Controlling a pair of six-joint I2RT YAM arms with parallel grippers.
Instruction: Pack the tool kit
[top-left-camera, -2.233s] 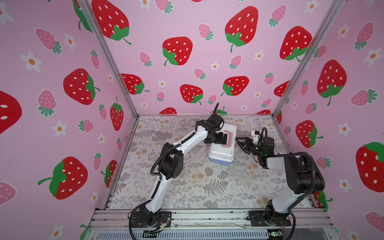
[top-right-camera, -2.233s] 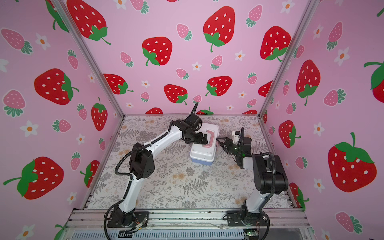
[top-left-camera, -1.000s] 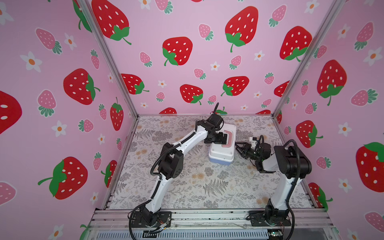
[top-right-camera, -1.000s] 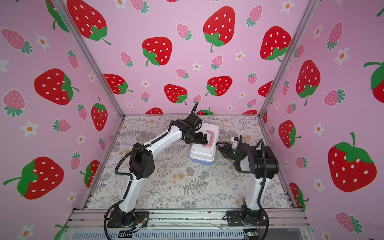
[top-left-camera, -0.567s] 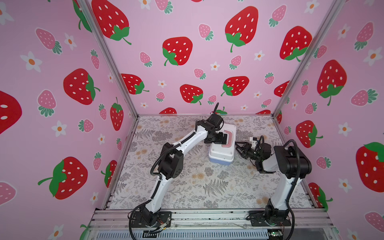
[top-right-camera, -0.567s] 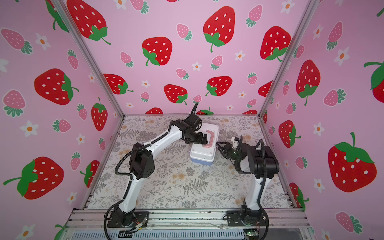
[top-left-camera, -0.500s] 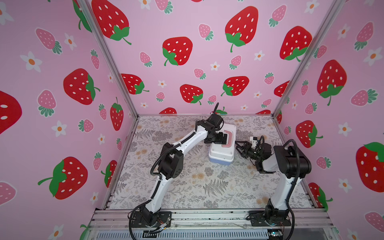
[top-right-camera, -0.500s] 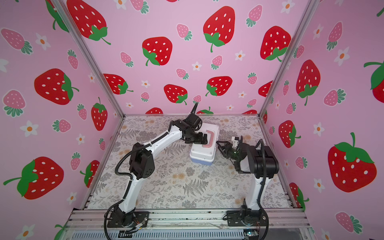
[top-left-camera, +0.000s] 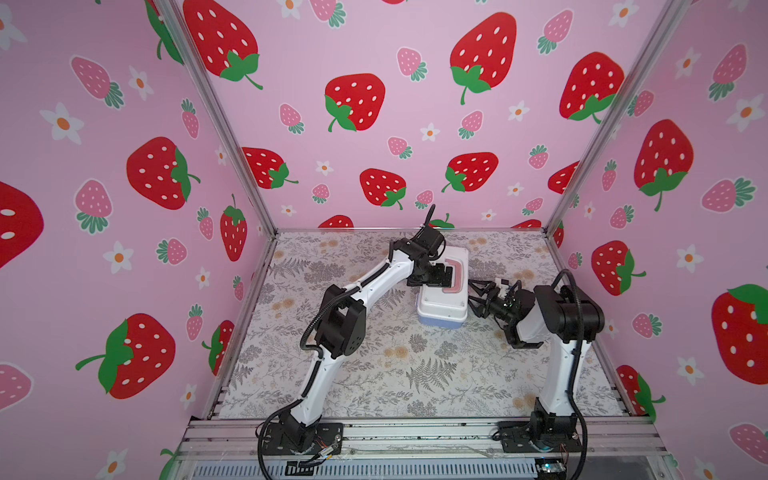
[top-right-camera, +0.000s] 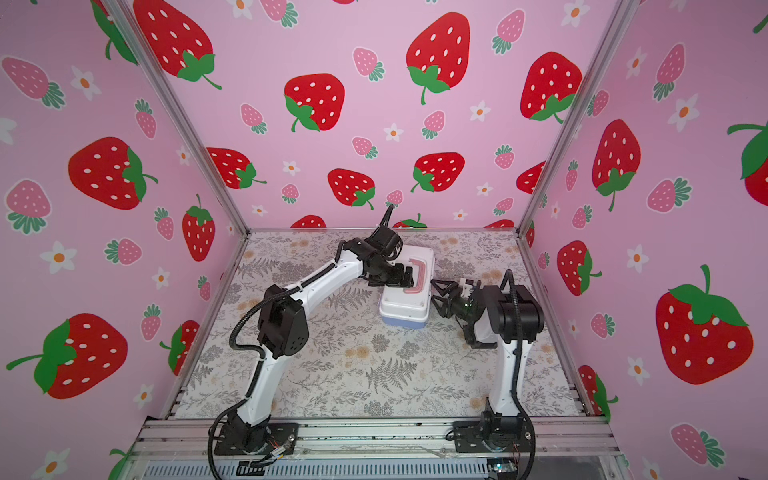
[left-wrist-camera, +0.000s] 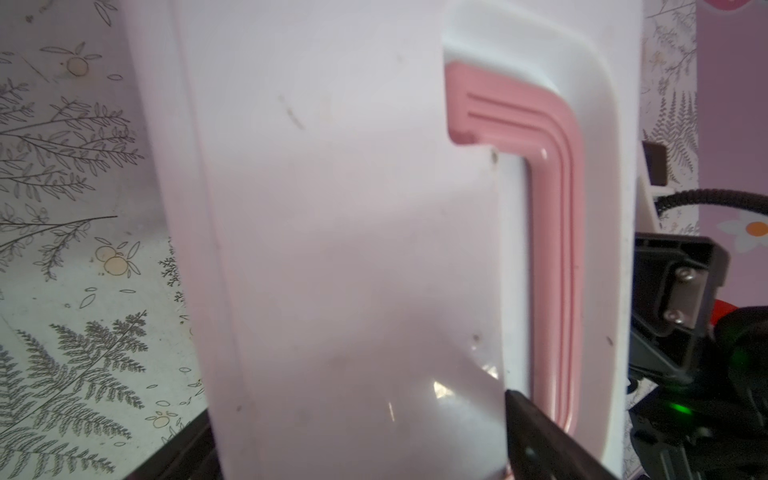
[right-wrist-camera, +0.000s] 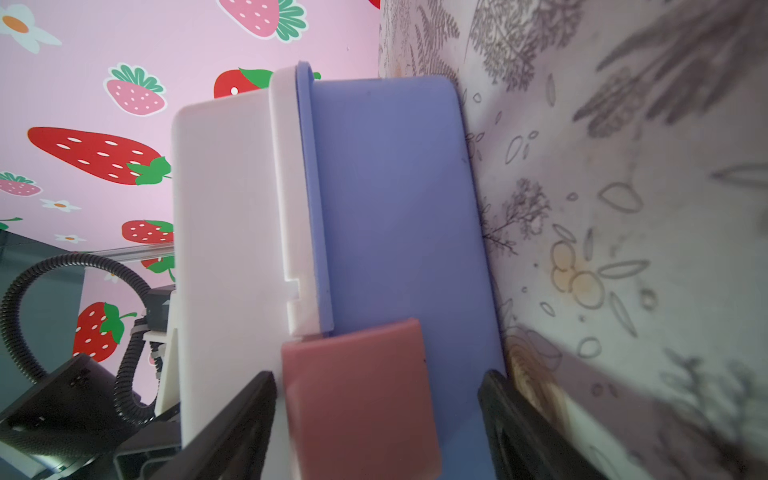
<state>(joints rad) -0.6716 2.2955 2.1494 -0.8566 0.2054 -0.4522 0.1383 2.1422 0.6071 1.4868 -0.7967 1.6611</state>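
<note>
The tool kit (top-left-camera: 441, 305) (top-right-camera: 402, 308) stands shut on the floral mat toward the back, white lid over a periwinkle base (right-wrist-camera: 395, 199). In both top views my left gripper (top-left-camera: 439, 276) (top-right-camera: 404, 279) rests on the lid beside the pink handle (top-left-camera: 454, 277) (left-wrist-camera: 555, 249). It is open wide, and the lid (left-wrist-camera: 332, 208) fills its wrist view between the fingers (left-wrist-camera: 536, 432). My right gripper (top-left-camera: 473, 297) (top-right-camera: 434, 297) is level with the case's right side. It is open, one finger on each side of the pink latch (right-wrist-camera: 357, 399), with a gap to each.
The pink strawberry back wall (top-left-camera: 415, 124) stands a short way behind the case, and the right wall (top-left-camera: 665, 249) lies beyond my right arm. An aluminium rail (top-left-camera: 415, 434) runs along the front. The floral mat (top-left-camera: 415, 374) covers the floor.
My right arm came in low to the case's right side, and its jaws have spread wider around the latch. The left gripper has not moved, and the case has shifted slightly left.
</note>
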